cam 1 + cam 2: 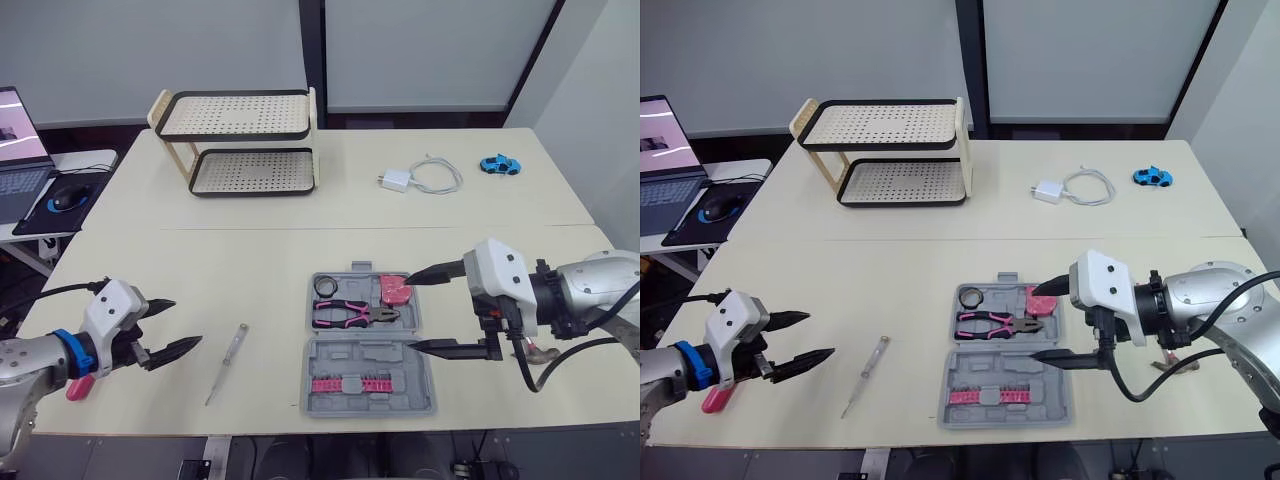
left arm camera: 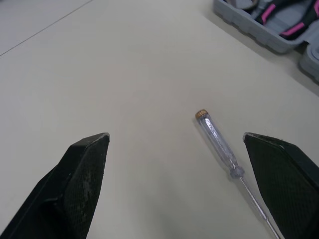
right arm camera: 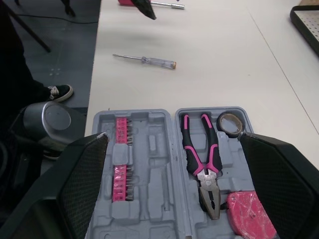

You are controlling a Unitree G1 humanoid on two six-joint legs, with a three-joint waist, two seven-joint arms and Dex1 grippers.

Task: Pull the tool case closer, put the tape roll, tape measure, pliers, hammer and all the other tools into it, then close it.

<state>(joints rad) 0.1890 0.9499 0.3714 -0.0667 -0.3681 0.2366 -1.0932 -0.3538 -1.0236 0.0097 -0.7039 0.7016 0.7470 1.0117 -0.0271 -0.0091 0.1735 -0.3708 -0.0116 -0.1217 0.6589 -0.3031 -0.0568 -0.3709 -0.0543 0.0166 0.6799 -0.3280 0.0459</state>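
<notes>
From the head camera, the tool case lies open and flat on the table between the two arms. The tape roll, pliers and pink tape measure sit in its far half, and a row of pink bits in its near half. A tester screwdriver lies loose on the table, between the case and the left gripper. That gripper hangs a hand's width above the table with its jaws spread wide and nothing in them, pointing towards the screwdriver. The right gripper is at the case's right edge, also wide open and empty. One finger reaches over the tape measure and the other lies level with the hinge line.

In the left wrist view, the screwdriver has a clear plastic handle with a brass cap and a thin steel shaft. It rests flat between the two open fingers, closer to one than the other. It is probably light and stiff. The smooth round handle will likely roll or slip, so the best grip is across the middle of the handle, with the fingers brought right down to the tabletop.

In the right wrist view, the case fills the gap between the spread fingers. The moulded slots near the bits are unfilled, and the screwdriver is well beyond the case.
</notes>
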